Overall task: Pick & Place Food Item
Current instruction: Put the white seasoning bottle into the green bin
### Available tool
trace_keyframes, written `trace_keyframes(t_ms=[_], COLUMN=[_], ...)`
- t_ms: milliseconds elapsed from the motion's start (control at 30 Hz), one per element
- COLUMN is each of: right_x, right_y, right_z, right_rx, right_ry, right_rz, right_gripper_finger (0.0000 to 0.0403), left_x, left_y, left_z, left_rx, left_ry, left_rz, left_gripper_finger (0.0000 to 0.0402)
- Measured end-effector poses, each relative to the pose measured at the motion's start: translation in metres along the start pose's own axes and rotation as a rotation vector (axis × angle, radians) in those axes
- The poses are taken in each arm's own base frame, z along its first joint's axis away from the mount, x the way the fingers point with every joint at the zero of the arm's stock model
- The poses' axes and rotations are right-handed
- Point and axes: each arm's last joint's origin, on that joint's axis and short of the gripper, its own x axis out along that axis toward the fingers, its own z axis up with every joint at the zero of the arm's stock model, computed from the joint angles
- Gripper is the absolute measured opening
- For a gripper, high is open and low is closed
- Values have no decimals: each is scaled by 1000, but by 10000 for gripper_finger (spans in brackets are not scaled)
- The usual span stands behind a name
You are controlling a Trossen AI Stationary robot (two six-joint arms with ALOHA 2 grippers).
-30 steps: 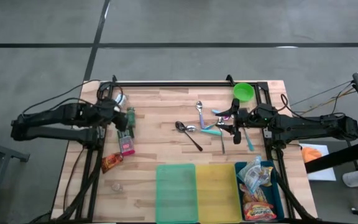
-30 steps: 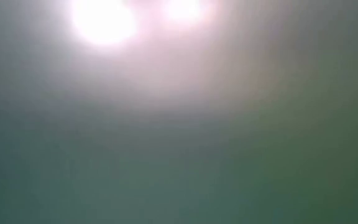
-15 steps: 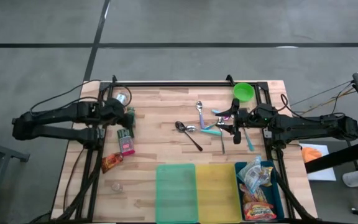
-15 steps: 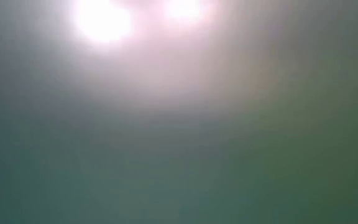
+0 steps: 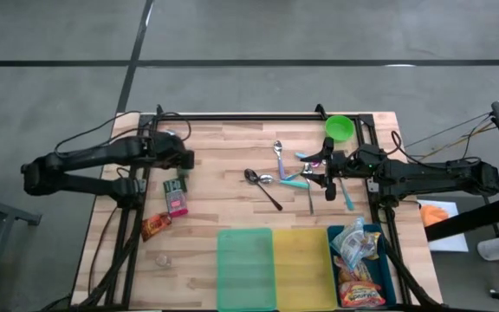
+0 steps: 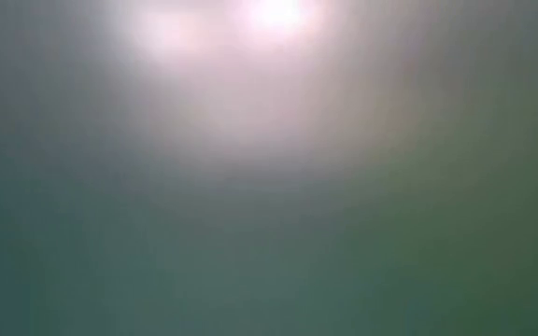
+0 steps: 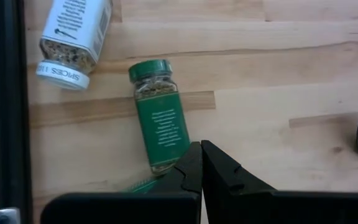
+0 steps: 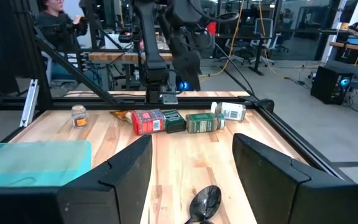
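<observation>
One green-lidded spice jar (image 7: 160, 121) lies flat, apparently lid toward table edge.

Setting: robotics lab or workshop. We note a wooden counter (image 5: 232, 156) framed in black metal rails (image 8: 291, 134), standing on a grey concrete floor (image 5: 249, 35). Beyond its far edge we see workbenches (image 8: 123, 56), loose cables (image 8: 241, 53), a computer tower (image 8: 325, 84) and a seated person (image 8: 58, 22).

green-lidded spice jar (image 7: 160, 121) | lying on its side | beside white spice jar (image 7: 74, 38)
</observation>
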Motion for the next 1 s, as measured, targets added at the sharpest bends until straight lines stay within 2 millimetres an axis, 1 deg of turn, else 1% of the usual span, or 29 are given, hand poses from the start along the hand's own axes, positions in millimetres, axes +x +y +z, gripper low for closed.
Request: trace_keyframes(t_ms=[167, 300, 400, 500, 600, 700, 833, 900, 1000], right_x=[0, 0, 0, 0, 0, 0, 0, 0, 0], right_y=[0, 0, 0, 0, 0, 0, 0, 0, 0], right_z=[0, 0, 0, 0, 0, 0, 0, 0, 0], right_rx=[0, 0, 0, 0, 0, 0, 0, 0, 0], right_ry=[0, 0, 0, 0, 0, 0, 0, 0, 0], right_rz=[0, 0, 0, 0, 0, 0, 0, 0, 0], right_gripper_finger=[221, 221, 221, 221, 221, 221, 221, 221, 221], left_x=[11, 21, 30, 36, 41, 43, 47, 48, 51], left_y=[-6, -17, -19, -17, -14, -9, 5, 11, 18], left_z=[-1, -1, 0, 3, 7, 15, 27, 32, 39], left_rx=[20, 29, 48, 2, -11, -1, -12, -35, -12], left_ry=[27, 61, 75, 85, 95, 92, 34, 32, 42], left_rz=[34, 15, 58, 99, 134, 151, 253, 290, 313], left_gripper_finger=[0, 0, 1, 19, 74, 153, 256, 293, 325])
